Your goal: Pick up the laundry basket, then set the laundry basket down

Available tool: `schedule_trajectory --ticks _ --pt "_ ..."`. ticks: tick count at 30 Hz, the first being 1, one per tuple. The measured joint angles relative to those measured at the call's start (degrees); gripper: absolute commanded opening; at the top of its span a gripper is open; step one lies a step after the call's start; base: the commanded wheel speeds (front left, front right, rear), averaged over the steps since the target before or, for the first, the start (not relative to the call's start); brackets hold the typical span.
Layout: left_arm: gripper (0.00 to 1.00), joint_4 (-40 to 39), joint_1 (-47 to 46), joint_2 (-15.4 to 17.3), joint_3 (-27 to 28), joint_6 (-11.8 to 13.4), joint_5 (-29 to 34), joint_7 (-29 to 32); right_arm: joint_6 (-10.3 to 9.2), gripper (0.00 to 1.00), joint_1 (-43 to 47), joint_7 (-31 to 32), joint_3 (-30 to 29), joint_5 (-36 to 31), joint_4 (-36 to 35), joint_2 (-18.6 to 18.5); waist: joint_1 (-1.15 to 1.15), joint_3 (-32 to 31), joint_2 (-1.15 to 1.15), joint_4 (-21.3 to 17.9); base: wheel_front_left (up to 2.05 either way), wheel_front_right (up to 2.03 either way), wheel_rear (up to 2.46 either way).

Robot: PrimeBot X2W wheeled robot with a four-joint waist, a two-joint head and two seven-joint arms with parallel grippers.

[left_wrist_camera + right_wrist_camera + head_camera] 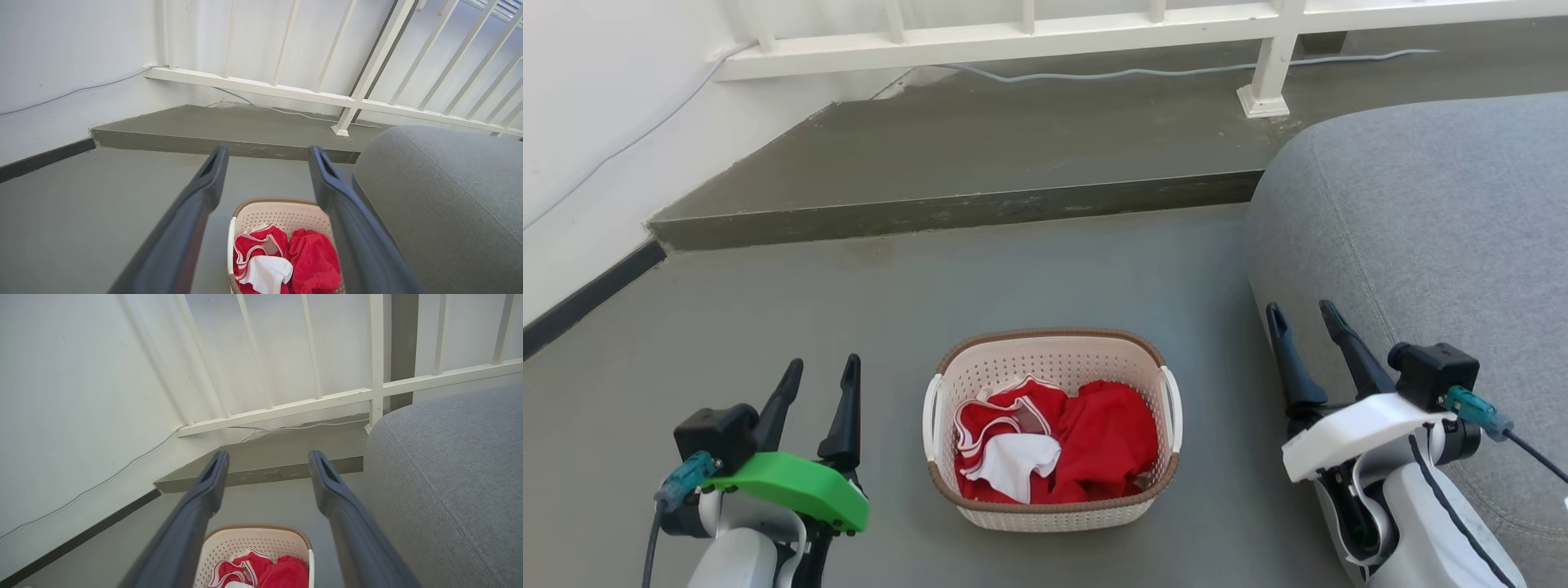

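Head view: a small cream-white perforated laundry basket [1054, 363] w/ a brown woven-look rim sits upright on the grey floor [768, 327], low in the frame near ctr, btw the two robot hands & touching neither. It has a white loop handle [929, 416] on each short side. Inside: a crumpled red garment [1111, 433] on the right half, a red garment w/ white trim [1005, 425] on the left half, & a white piece of fabric [1017, 461] lying on top near the front. The clothes cover the bottom, all below the rim. The left hand [824, 362], w/ a green casing, hovers left of the basket, its dark fingers spread apart & gripping nothing. The right hand [1299, 307], w/ a white casing, is off to the right, fingers also parted w/ nothing btw them, just beside a grey fabric sofa [1421, 229]. Behind the basket is a low concrete step [972, 212], w/ a white railing [1013, 41] & a pale cable [1135, 73] along its far edge. Each wrist view looks past its own parted fingers to the basket & red clothes below.
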Motion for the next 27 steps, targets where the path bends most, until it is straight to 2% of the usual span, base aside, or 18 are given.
schedule_trajectory --ticks 15,27 --pt "1.00 -5.6 3.3 -1.2 2.7 0.0 1.9 0.0 -0.09 1.00 3.5 0.0 -1.8 -2.4 -4.2 0.3 0.00 -0.3 0.00 -0.3 0.00 0.00 0.00" --pt "1.00 -6.3 5.4 -1.4 2.9 0.0 3.3 0.0 -0.07 1.00 4.8 0.0 -2.5 -3.2 -5.0 0.3 0.00 -0.4 0.00 -0.2 0.00 0.00 0.00"
